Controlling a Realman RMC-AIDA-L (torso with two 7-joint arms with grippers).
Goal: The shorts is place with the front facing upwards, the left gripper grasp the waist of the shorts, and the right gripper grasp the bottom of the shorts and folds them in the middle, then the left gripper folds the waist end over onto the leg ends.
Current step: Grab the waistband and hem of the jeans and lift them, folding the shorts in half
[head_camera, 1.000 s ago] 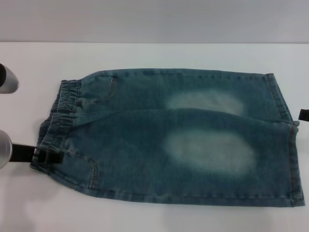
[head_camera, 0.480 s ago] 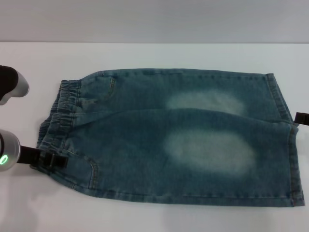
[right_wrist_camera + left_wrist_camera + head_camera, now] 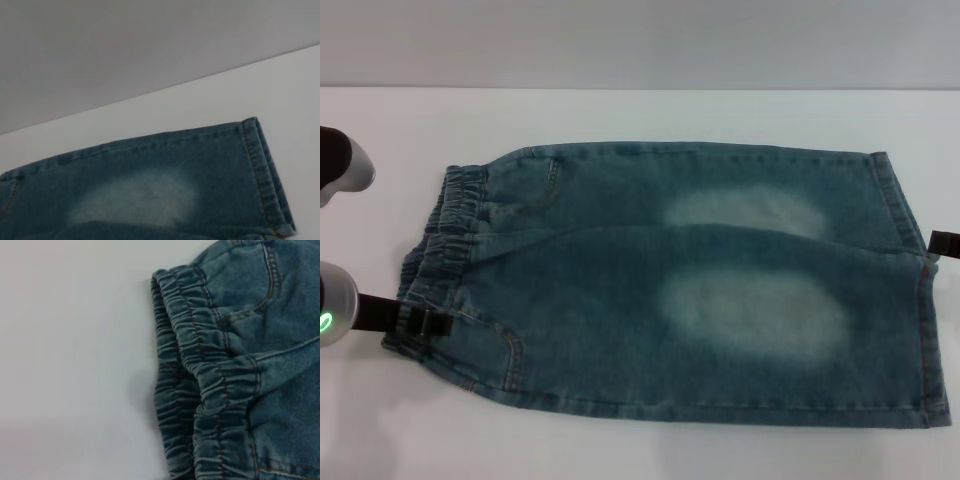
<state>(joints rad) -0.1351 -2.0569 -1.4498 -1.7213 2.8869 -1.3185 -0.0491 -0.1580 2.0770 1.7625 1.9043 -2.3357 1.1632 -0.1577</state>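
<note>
The blue denim shorts (image 3: 670, 280) lie flat on the white table (image 3: 620, 115), front up. The elastic waist (image 3: 445, 235) points to the left and the leg hems (image 3: 920, 300) to the right. My left gripper (image 3: 420, 322) is at the near corner of the waist, touching or overlapping the waistband edge. The left wrist view shows the gathered waistband (image 3: 210, 380) close up. Only a black tip of my right gripper (image 3: 945, 243) shows, at the right edge beside the leg hems. The right wrist view shows the far leg hem (image 3: 260, 170).
A grey wall (image 3: 640, 40) rises behind the table's far edge. The left arm's silver links (image 3: 340, 170) stand at the left border. White table surface surrounds the shorts.
The left arm has moved in from the left edge, and its gripper has shifted slightly along the waist corner. The right gripper's black tip has barely moved. The shorts lie as before.
</note>
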